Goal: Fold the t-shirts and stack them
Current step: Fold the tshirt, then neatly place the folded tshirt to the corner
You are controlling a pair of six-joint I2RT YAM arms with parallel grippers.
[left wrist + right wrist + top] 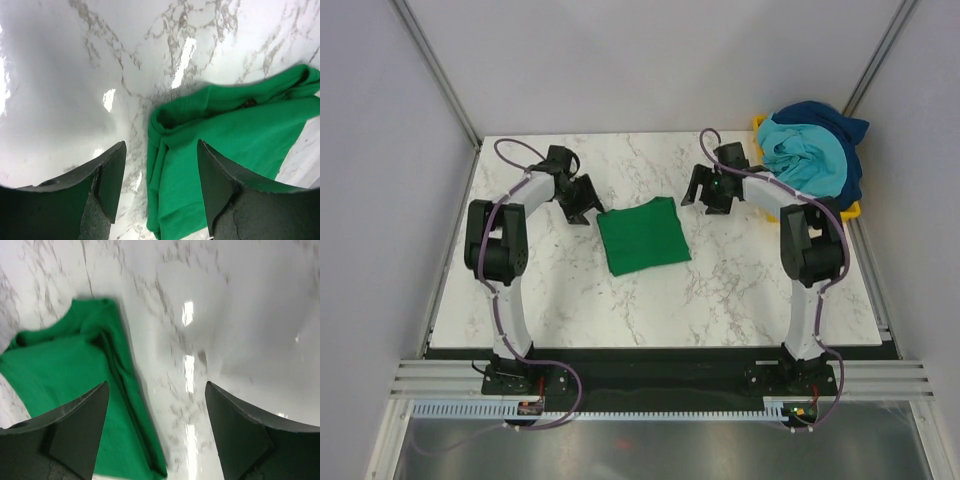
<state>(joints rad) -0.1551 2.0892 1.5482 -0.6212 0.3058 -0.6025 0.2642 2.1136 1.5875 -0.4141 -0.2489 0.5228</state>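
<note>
Desk, marble-patterned, bore one green shirt at centre, folded square, probably the base of the stack. Left gripper, jaws spread and empty, hung just beside the shirt's far left corner. Right gripper, likewise spread and empty, hung near its far right corner, both judged clear so the fold lay undisturbed. Pile of unfolded blue and teal shirts sat at the far right, handy to the right arm.

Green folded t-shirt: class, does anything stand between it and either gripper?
Nothing visible does. Only white marble tabletop shows between the green folded t-shirt and the open left gripper near its far-left corner, or the open right gripper off its far-right corner.
</note>
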